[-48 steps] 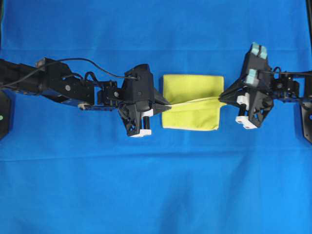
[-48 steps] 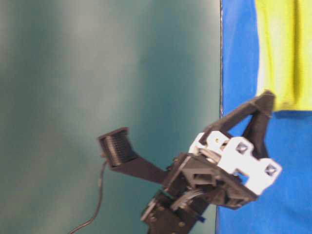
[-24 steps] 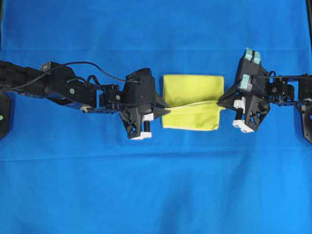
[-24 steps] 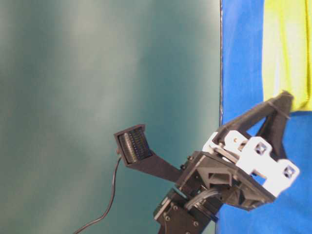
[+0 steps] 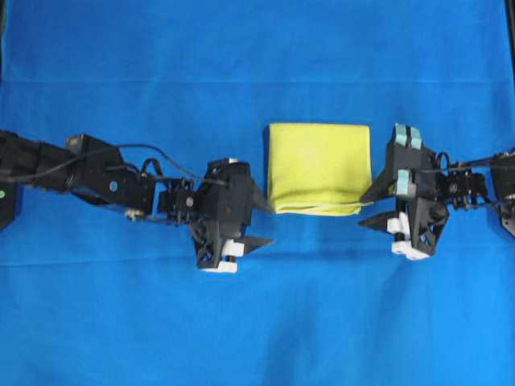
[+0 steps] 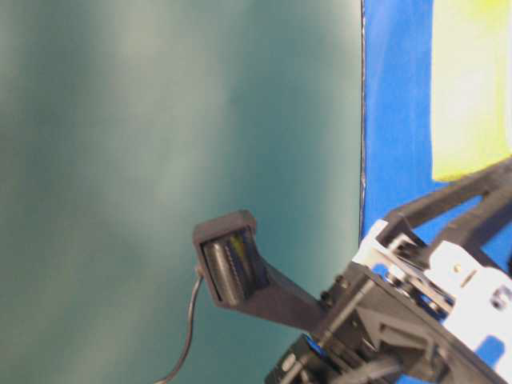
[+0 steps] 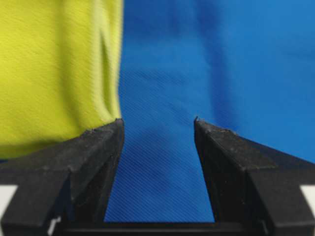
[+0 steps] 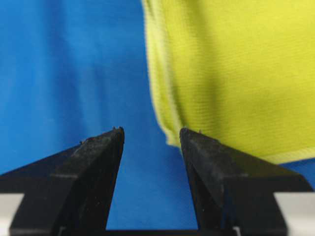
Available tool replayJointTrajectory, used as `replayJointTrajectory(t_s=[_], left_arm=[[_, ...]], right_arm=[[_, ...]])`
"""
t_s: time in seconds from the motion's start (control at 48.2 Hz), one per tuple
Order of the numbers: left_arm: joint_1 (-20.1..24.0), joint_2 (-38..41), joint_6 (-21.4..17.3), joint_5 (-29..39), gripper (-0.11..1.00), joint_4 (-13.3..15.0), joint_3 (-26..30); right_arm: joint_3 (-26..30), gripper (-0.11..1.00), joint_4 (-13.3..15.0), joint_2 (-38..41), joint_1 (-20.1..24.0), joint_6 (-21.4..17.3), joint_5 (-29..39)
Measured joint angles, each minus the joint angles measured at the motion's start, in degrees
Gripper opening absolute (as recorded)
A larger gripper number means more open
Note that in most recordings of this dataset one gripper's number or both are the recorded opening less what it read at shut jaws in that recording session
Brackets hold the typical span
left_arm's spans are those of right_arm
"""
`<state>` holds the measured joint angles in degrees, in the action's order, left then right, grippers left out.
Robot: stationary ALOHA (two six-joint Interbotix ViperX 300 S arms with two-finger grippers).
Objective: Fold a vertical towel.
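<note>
The left gripper sits at the end of its arm, its jaws spread apart with nothing between them; in its own wrist view only the blue table cloth shows in the gap, and the two black fingers hold nothing. Just ahead of it, toward its upper finger, lies the towel, flat on the cloth as a neat yellow-green rectangle with a rounded lower edge; that finger's tip reaches the towel's lower left corner, though whether it touches cannot be told. In the left wrist view the towel fills the upper left, beside the left-hand finger. Past the towel comes the right gripper, also parted and empty, its upper finger at the towel's lower right corner and the lower one over bare cloth. Its wrist view shows the towel's hemmed corner just beyond the right-hand finger. The table-level view shows a blurred gripper body close to the lens.
</note>
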<state>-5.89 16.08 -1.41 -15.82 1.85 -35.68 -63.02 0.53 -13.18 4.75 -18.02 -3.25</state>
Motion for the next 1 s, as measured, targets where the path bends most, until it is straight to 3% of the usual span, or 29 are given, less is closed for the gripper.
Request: replayJointTrajectory(t_s=[0.27, 0.56, 0.996], left_arm=[[0.09, -8.61, -0.88, 4.75, 0.55, 0.00, -1.93], [1.23, -22.94, -0.88, 10.81, 0.55, 0.00, -4.57], [2.90, -41.04, -0.88, 16.08, 0.55, 0.00, -7.91]], right_arm=[[2.90, 0.55, 0.18, -4.13, 0.44, -0.35, 4.31], [7.03, 0.54, 2.99, -16.44, 0.35, -0.26, 11.69], [9.58, 0.53, 12.04, -36.04, 0.18, -0.18, 21.71]])
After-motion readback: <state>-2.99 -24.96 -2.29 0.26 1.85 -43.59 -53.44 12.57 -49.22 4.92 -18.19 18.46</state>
